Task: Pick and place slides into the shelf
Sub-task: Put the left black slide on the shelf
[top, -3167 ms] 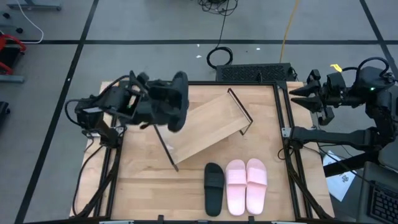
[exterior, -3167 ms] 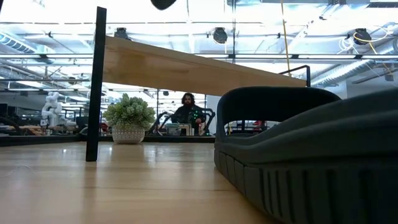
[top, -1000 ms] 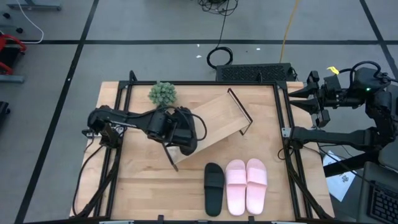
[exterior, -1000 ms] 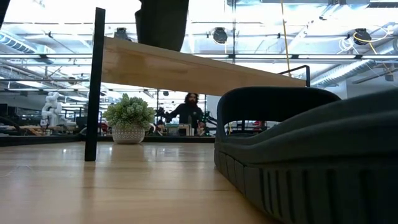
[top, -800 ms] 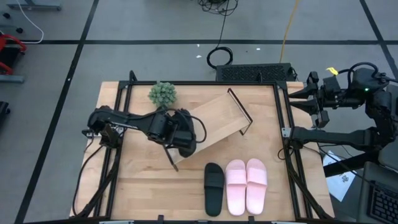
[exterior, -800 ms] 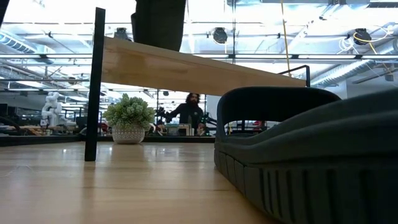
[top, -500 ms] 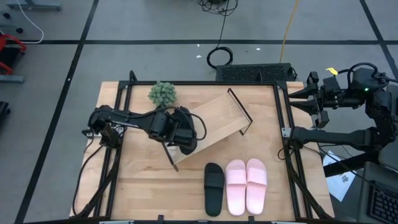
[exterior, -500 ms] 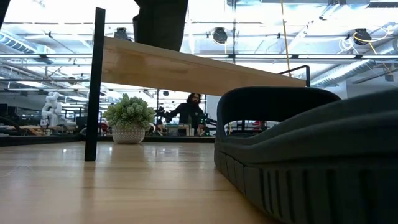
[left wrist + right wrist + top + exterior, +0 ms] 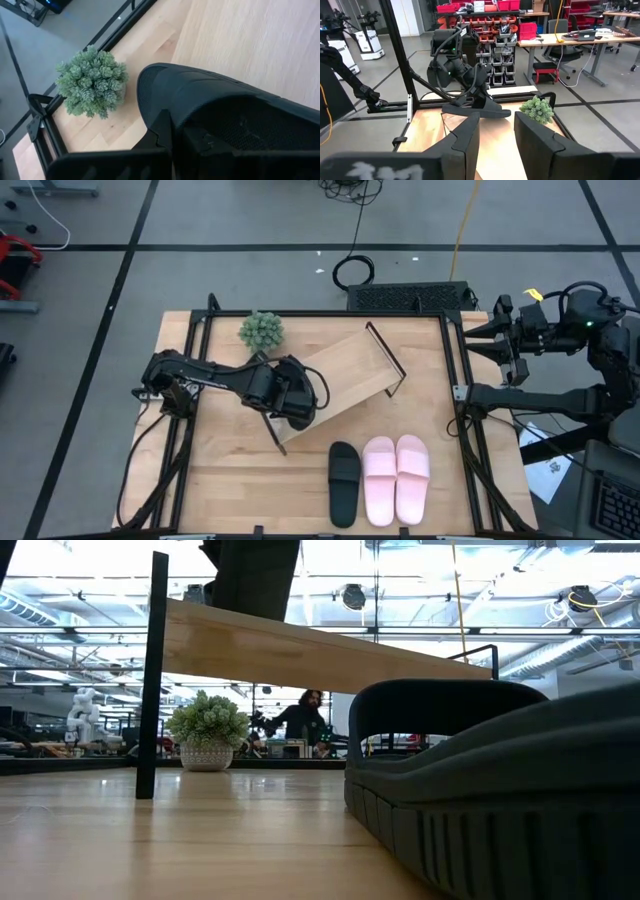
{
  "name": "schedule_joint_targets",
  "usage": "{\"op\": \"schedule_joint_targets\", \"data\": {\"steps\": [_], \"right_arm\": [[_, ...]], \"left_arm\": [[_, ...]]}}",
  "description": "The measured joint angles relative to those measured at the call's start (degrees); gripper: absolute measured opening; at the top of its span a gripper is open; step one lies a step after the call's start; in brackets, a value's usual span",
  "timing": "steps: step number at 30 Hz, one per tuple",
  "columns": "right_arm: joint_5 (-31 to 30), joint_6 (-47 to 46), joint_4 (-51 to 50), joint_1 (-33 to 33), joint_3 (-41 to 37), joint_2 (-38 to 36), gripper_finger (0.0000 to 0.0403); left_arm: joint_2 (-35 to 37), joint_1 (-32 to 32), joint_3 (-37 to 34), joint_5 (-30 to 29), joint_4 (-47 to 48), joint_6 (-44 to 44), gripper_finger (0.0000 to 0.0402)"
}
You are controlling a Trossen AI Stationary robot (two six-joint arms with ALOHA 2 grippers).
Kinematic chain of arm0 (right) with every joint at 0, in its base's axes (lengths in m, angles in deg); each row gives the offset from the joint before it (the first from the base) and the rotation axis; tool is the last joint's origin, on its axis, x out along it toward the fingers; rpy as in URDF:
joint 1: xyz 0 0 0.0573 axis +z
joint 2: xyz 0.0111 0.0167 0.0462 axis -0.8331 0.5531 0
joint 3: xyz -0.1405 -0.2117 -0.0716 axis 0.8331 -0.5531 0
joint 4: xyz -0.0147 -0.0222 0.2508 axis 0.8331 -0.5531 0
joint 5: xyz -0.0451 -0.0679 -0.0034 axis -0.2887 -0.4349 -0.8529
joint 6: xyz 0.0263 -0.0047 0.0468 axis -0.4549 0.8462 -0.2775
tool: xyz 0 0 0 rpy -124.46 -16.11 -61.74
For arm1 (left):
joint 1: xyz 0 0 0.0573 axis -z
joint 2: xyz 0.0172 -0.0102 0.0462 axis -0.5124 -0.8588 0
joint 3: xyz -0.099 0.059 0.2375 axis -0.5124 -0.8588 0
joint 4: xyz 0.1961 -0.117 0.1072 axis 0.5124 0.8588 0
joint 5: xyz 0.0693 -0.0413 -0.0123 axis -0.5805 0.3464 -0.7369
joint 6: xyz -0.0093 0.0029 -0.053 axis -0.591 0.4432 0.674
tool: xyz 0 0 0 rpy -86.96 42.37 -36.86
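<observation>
My left gripper (image 9: pixel 296 402) is shut on a black slide (image 9: pixel 220 100) and holds it over the left end of the shelf (image 9: pixel 352 375), a light-wood board lying aslant on the table with black wire end frames. A second black slide (image 9: pixel 343 483) and the pink pair (image 9: pixel 396 479) lie soles down side by side near the table's front edge. The second black slide fills the right of the low view (image 9: pixel 490 790). My right gripper (image 9: pixel 480 340) waits open beyond the table's right edge, level and high. My left gripper has the black slide pinched between its two fingers (image 9: pixel 167 131), which come slanting down from above and from the table's left. The gripper's own body hides which part they are on. The slide (image 9: pixel 479 110) hangs about level below the fingers; whether it touches the board I cannot tell.
A small potted plant (image 9: pixel 262 330) stands at the table's far left, close behind the shelf's left end. The table's black frame rails (image 9: pixel 455 410) run along its sides. People and benches show in the room beyond the table.
My left gripper has sunk a good way toward the shelf's left end, still shut on the black slide, which stays about level. The slides on the table and the shelf have not moved.
</observation>
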Motion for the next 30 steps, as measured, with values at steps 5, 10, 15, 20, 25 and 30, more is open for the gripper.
{"op": "schedule_joint_targets", "data": {"steps": [5, 10, 15, 20, 25, 30], "right_arm": [[0.0, 0.06, 0.02, 0.01, -0.01, 0.0, 0.0111], [0.11, 0.06, 0.01, 0.01, 0.0, 0.0, 0.0111], [0.13, 0.1, 0.01, 0.0, 0.0, 0.0, 0.0111], [0.15, 1.37, 0.02, 0.0, 0.0, 0.0, 0.0111], [0.15, 1.38, 0.02, 0.0, 0.0, 0.0, 0.0111], [0.17, 1.37, 0.0, 0.01, 0.0, -0.01, 0.0111]], "left_arm": [[0.0, -0.01, 0.0, 1.49, -0.08, 1.56, 0.0], [0.0, 0.33, 0.0, 2.01, -0.08, 2.77, 0.0], [0.0, 0.42, 0.0, 4.06, -0.15, 3.0, 0.0012], [0.0, 0.44, 0.0, 5.15, -0.17, 4.43, 0.0034], [0.0, 0.26, 0.0, 5.78, -0.17, 5.65, 0.0061], [0.0, 0.24, 0.0, 6.01, -0.15, 6.0, 0.0089]]}}
